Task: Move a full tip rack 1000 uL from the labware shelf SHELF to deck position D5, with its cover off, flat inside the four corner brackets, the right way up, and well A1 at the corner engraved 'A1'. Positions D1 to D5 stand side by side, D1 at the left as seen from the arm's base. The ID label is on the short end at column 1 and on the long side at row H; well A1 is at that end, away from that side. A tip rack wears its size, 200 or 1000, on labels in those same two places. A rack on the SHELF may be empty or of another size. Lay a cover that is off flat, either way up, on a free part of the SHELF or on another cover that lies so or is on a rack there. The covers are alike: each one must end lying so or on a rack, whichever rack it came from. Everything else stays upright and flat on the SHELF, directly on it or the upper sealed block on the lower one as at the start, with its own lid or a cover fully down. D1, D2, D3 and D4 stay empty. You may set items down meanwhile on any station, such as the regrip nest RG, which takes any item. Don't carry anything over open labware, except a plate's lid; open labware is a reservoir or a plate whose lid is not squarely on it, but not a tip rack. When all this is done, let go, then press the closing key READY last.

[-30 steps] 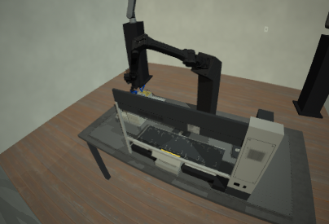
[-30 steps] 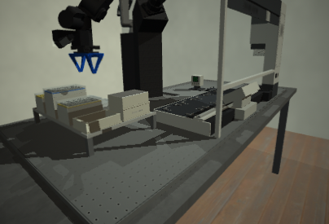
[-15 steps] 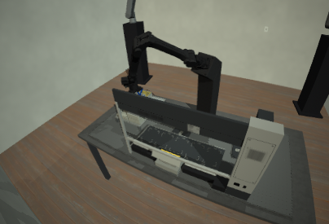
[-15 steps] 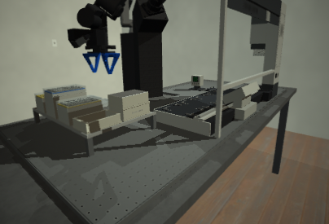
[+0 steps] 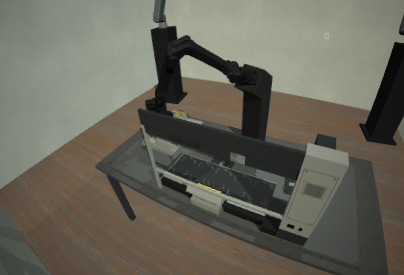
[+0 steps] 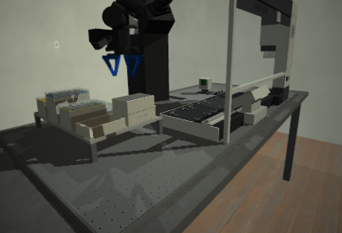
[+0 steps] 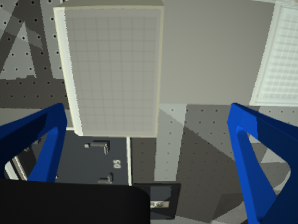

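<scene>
My gripper [image 6: 124,65] [image 7: 147,112] has blue fingers. It is open and empty. It hangs well above the right end of the labware shelf [image 6: 97,138], over a pale stack of sealed blocks [image 6: 133,107] [image 7: 109,63]. I cannot read the size labels. The dark deck [image 6: 199,108] [image 5: 220,173] with its positions lies to the right of the shelf, inside the machine frame.
A low open-topped item [image 6: 102,127] sits at the shelf's front. A pale gridded item [image 7: 282,63] lies right of the blocks. A white upright post [image 6: 229,60] and a dark overhead bar [image 5: 220,141] frame the deck. A small green-faced box [image 6: 206,83] stands behind the deck.
</scene>
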`<state>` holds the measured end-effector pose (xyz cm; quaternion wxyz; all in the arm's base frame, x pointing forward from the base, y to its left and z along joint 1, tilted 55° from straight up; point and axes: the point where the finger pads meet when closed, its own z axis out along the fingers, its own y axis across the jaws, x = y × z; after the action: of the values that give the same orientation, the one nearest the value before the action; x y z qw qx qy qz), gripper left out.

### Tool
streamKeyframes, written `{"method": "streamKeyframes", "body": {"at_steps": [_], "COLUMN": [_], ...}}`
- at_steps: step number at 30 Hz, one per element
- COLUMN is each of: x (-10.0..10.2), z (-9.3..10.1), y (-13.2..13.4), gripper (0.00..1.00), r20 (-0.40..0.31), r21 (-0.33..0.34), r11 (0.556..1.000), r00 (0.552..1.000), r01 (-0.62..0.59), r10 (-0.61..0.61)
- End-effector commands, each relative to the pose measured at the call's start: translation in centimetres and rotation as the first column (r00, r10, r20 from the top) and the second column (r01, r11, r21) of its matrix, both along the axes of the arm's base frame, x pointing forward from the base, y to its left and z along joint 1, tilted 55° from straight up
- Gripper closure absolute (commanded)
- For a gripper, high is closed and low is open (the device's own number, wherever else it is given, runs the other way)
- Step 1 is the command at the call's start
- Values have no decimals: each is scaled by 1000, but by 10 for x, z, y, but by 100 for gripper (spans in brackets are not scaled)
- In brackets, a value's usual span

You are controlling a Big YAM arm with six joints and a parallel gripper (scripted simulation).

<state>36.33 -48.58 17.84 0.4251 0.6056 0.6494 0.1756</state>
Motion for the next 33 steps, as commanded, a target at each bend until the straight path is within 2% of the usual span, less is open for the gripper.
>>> {"method": "streamKeyframes", "body": {"at_steps": [1, 4, 7, 8, 33], "x": [14, 25, 29, 21, 21], "z": [25, 40, 44, 28, 28], "y": [12, 18, 21, 15, 15], "gripper": [0, 0, 0, 0, 0], "r20": [21, 28, 30, 16, 16], "r21": [2, -8, -7, 2, 2], "r11": [1000, 1000, 1000, 1000, 1000], "r00": [1000, 1000, 1000, 1000, 1000], "r01": [2, 2, 0, 10, 10], "r10": [-2, -2, 0, -10, -10]}}
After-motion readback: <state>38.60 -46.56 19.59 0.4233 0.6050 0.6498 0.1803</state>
